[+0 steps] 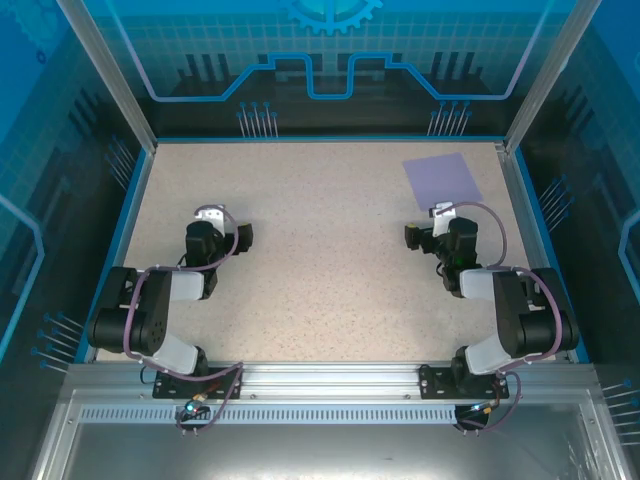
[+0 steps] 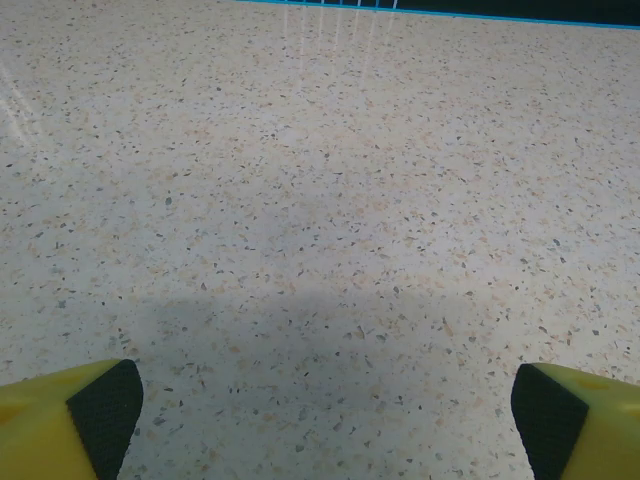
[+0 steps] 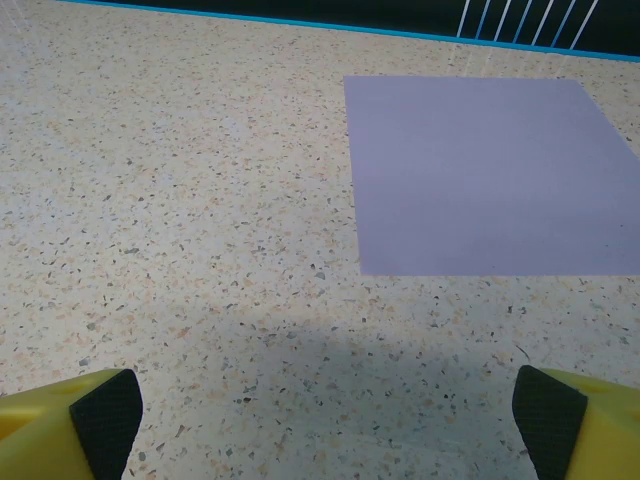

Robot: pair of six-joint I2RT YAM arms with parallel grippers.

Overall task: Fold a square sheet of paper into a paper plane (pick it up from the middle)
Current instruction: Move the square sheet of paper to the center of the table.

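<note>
The square sheet of paper [image 1: 442,178], pale lilac and unfolded, lies flat at the table's far right; in the right wrist view the sheet [image 3: 485,175] sits ahead and to the right of the fingers. My right gripper [image 1: 432,224] rests just short of the sheet's near edge, open, with bare tabletop between its yellow fingers [image 3: 70,420]. My left gripper [image 1: 222,226] stands open over the left half of the table, far from the sheet, with nothing between its fingertips [image 2: 75,420].
The speckled beige table [image 1: 330,250] is bordered by a blue rim and metal posts, with blue panels behind. Both arm bases are bolted to the rail [image 1: 330,380] at the near edge.
</note>
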